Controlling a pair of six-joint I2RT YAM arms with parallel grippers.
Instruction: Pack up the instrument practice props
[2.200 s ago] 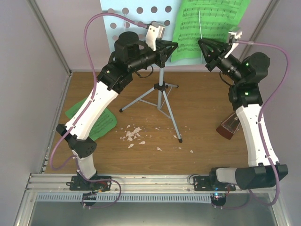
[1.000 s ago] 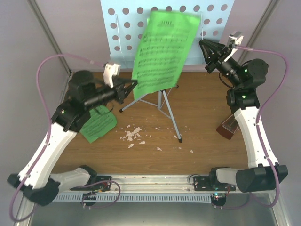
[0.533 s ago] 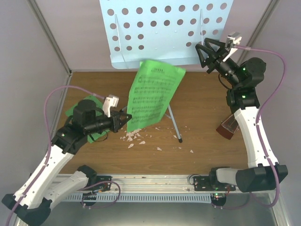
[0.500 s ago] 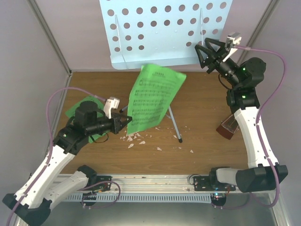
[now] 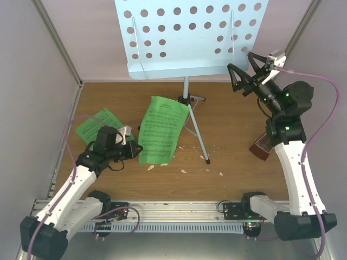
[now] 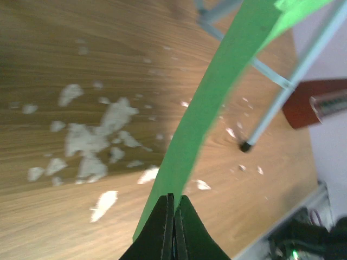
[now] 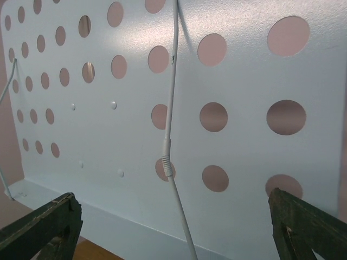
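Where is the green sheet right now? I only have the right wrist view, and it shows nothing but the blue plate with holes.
Observer: The left hand is shut on the edge of a green sheet, which it holds on the near side of the stand legs.
Operator: Is it flat on the table?
Observer: No. It stands up from the hand, above the white crumbs.
Operator: Any other sheet?
Observer: Yes. A second green sheet lies flat at the left of the table.
Operator: And the metronome?
Observer: The metronome is at the right of the table, and nothing is gripping it.
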